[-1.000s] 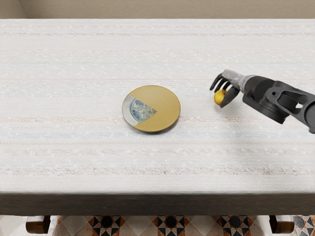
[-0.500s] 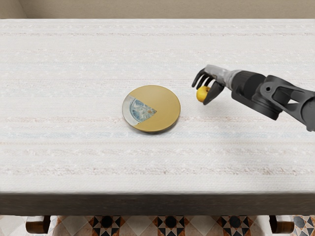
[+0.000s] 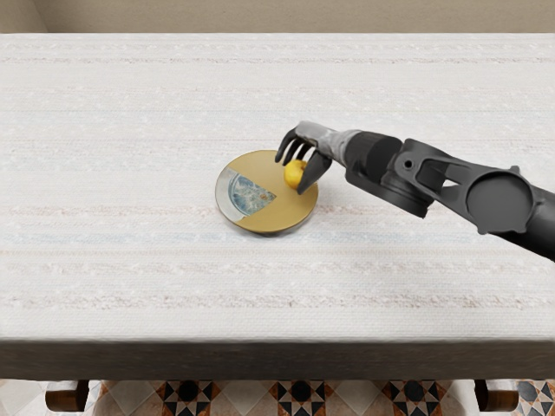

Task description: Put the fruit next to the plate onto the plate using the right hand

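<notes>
over the pale striped worktop [image 3: 130,104], above the right rim of the round golden plate [image 3: 260,218], the robot's dark right hand [image 3: 305,152] is clutching the small yellow fruit [image 3: 295,172]; carrying is looking nearly finished, with lowering and releasing remaining.

The curled fingers [image 3: 284,146] of the right hand [image 3: 303,154] cover the top and right side of the yellow fruit [image 3: 294,173], so its kind cannot be told, nor whether it touches the plate [image 3: 269,217] beneath. The hand also hides part of the plate's right rim. The grey-blue patch [image 3: 245,195] on the plate is too blurred to read. The right arm [image 3: 416,169] is cut off by the right edge, and the desk [image 3: 130,104] by both side edges. Below the desk's front, two wooden ends [image 3: 65,399] and the tiled floor [image 3: 299,397] are cut by the bottom edge.
</notes>
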Motion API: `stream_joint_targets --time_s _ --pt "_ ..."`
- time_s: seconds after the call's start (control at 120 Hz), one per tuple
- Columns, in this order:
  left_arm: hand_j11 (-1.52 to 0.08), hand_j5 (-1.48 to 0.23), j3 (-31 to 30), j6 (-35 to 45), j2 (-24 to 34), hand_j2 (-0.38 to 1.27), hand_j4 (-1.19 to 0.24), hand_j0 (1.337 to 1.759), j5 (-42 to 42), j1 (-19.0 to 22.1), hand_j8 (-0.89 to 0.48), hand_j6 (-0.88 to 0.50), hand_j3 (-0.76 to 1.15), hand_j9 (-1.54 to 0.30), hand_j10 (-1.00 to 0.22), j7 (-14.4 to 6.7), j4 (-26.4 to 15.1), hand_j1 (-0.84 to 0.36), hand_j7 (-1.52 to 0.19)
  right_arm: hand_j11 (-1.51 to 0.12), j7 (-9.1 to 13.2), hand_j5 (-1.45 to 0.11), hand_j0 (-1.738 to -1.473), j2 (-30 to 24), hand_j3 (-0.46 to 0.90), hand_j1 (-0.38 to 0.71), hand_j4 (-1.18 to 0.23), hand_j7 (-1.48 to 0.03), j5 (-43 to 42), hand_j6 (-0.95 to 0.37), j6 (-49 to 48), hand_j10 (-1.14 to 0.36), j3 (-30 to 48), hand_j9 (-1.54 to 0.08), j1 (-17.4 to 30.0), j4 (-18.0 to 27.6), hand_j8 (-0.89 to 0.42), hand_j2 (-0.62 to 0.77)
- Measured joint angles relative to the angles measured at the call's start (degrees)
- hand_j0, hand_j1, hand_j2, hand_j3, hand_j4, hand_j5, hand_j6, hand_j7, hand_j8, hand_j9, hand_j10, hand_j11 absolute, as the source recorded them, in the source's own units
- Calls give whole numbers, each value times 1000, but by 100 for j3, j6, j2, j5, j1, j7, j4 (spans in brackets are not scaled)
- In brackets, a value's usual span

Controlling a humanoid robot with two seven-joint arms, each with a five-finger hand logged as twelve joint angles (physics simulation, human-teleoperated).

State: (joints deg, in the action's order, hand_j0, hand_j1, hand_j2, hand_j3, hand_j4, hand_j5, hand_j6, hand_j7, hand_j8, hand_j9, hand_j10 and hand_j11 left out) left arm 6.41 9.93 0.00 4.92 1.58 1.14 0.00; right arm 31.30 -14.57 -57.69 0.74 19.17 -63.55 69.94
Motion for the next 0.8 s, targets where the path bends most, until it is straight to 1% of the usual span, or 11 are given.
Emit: stream_joint_targets --time_s 0.092,0.1,0.133,0.142,0.267,0.508,0.567,0.658,0.742,0.8 --pt "0 0 0 0 0 0 -1 1658 0 3 -1 -1 0 0 0 0 0 349 0 -800 -3 -824 -1658 242 0 296 -576 -786 2 -508 42 -532 1 -814 -1 -124 -394 272" --pt "0 0 0 0 0 0 -1 1658 0 2 -1 -1 0 0 0 0 0 349 0 -800 -3 -820 -1658 262 0 296 -578 -786 1 -509 49 -532 1 -814 -1 -137 -414 275" --pt "0 0 0 0 0 0 -1 1658 0 0 -1 -1 0 0 0 0 0 349 0 -798 -4 -822 -1658 347 0 296 -578 -786 0 -515 65 -524 1 -815 2 -201 -399 283" --pt "0 0 0 0 0 0 -1 1658 0 0 -1 -1 0 0 0 0 0 349 0 -795 -5 -816 -1658 367 -2 296 -582 -786 -2 -526 72 -530 1 -811 4 -218 -417 280" --pt "0 0 0 0 0 0 -1 1658 0 4 -1 -1 0 0 0 0 0 349 0 -802 -8 -817 -1658 606 1 293 -583 -787 -7 -523 148 -528 -5 -818 34 -416 -415 258" --pt "0 0 0 0 0 0 -1 1658 0 7 -1 -1 0 0 0 0 0 349 0 -802 -9 -806 -1658 747 1 276 -583 -782 -23 -526 220 -529 -23 -815 105 -550 -417 219" --pt "0 0 0 0 0 0 -1 1658 0 0 -1 -1 0 0 0 0 0 349 0 -765 -9 -768 -1658 758 0 260 -561 -748 -28 -518 228 -519 -26 -776 109 -559 -419 167" --pt "0 0 0 0 0 0 0 1658 0 1 -1 -1 0 0 0 0 0 349 0 -645 -9 -647 -1658 763 0 184 -478 -634 -40 -451 237 -452 -39 -652 115 -570 -388 83" --pt "0 0 0 0 0 0 0 1658 0 3 -1 -1 0 0 0 0 0 349 0 -441 -6 -442 -1658 773 0 16 -328 -434 -47 -310 381 -310 -55 -445 121 -572 -268 54" --pt "0 0 0 0 0 0 -1 1658 0 1 -1 -1 0 0 0 0 0 349 0 -331 -4 -332 -1658 767 0 -75 -246 -326 -48 -233 477 -233 -70 -335 121 -571 -201 41"
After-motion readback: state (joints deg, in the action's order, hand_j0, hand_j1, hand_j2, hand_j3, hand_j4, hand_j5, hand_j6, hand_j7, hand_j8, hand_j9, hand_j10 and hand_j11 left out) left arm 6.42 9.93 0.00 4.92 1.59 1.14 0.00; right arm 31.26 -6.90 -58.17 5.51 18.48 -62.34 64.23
